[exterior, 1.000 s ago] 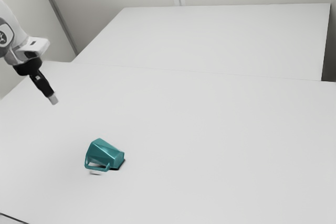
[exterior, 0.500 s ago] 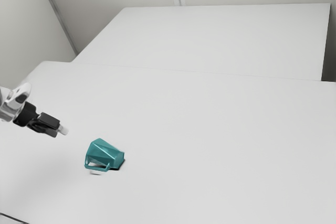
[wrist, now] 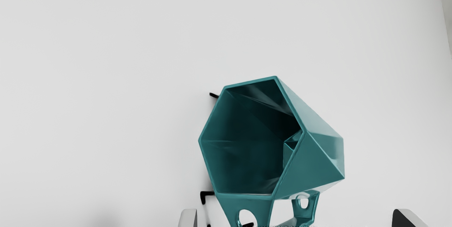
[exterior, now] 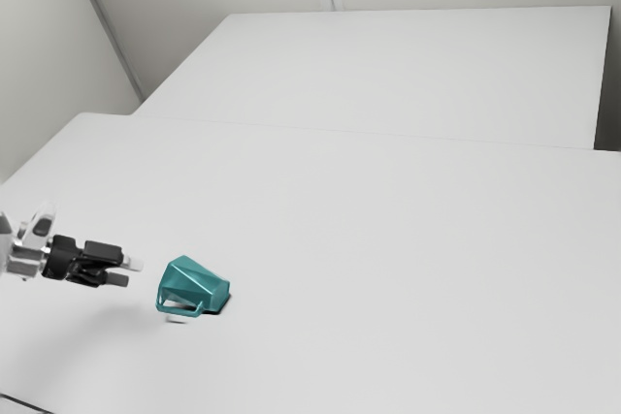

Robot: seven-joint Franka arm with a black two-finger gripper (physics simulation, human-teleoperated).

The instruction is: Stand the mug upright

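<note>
Mug (exterior: 194, 285) on its side, gripper (exterior: 126, 272) open and near

Mug: teal, faceted, one handle (wrist: 256, 205); lower left of the exterior frame, tipped over on the white table (exterior: 408, 278). Mouth toward the gripper, base toward the exterior view's right, handle toward the bottom of that frame.

End effector: black two-finger gripper, left of the mug in the exterior frame; fingers wide apart, holding nothing, short of the mug.

Step in hand, as judged: lining up for a grasp. Upright is not how the mug lies.

Next move, as judged: forward, a finger to each side of the mug or one inside its mouth, then close, lift a little and turn the base down.

Hindrances, as judged: handle, in the wrist view between the fingertips, may foul a finger; slanting facets may slip; nearly level hand may scrape the tabletop.

Surroundings: pale flat surface (exterior: 388, 75), upper centre to upper right; thin dark line (exterior: 26, 403), lower left corner.
</note>
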